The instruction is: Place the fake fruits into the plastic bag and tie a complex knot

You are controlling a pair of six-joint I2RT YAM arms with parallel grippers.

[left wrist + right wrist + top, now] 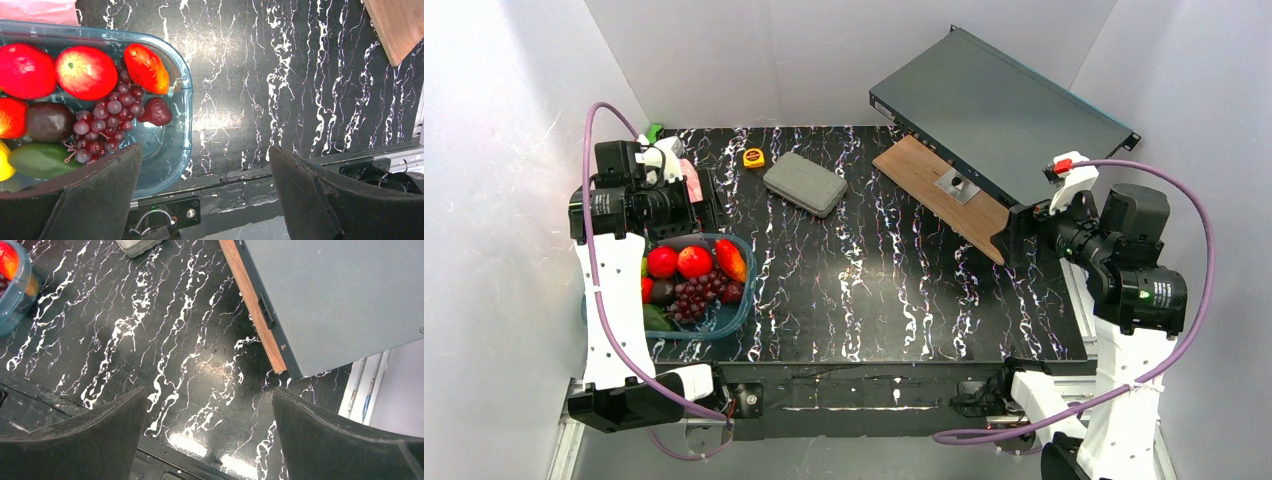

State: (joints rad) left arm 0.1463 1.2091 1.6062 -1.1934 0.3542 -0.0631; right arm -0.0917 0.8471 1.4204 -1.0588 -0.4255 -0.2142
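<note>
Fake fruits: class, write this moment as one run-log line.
fake fruits: in tub; plastic bag: beside tub; left gripper: open; right gripper: open

A: What are the fruits point(85, 72) like?
B: Shiny, smooth plastic. The tub point(188, 120) is see-through blue plastic.
A: And the bench point(260, 75)?
B: Black and glossy, with white streaks. The board point(919, 170) is brown wood. The big box point(999, 105) is dull grey.

I can pass freely over the worktop's point(884, 290) middle. The tub point(746, 290) of fake fruits point(680, 262) crowds the left edge, a grey case point(805, 184) sits behind centre, and a big grey box point(994, 112) fills the right rear.
</note>
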